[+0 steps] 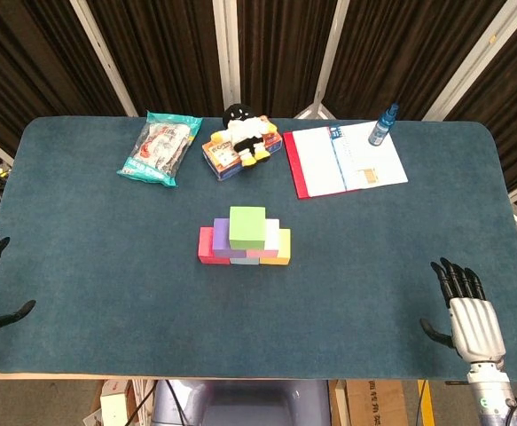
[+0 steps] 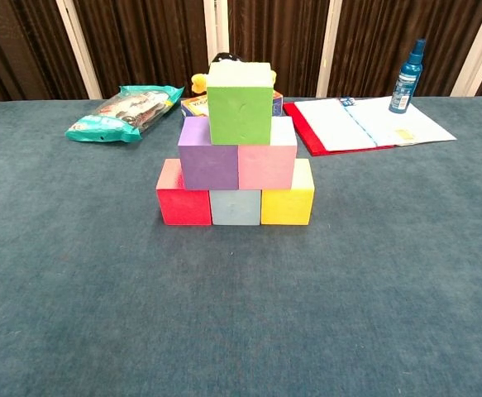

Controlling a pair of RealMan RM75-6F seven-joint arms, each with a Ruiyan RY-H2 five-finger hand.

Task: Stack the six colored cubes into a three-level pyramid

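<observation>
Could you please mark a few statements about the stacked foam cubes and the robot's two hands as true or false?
1. The green foam cube tops the pyramid. True.
2. The bottom row runs red, yellow, light blue from the left. False: red foam cube, light blue foam cube, yellow foam cube.
3. The right hand grips a cube. False: it is empty, fingers apart, near the table's front edge.
4. The purple foam cube sits beside the pink foam cube. True.
</observation>
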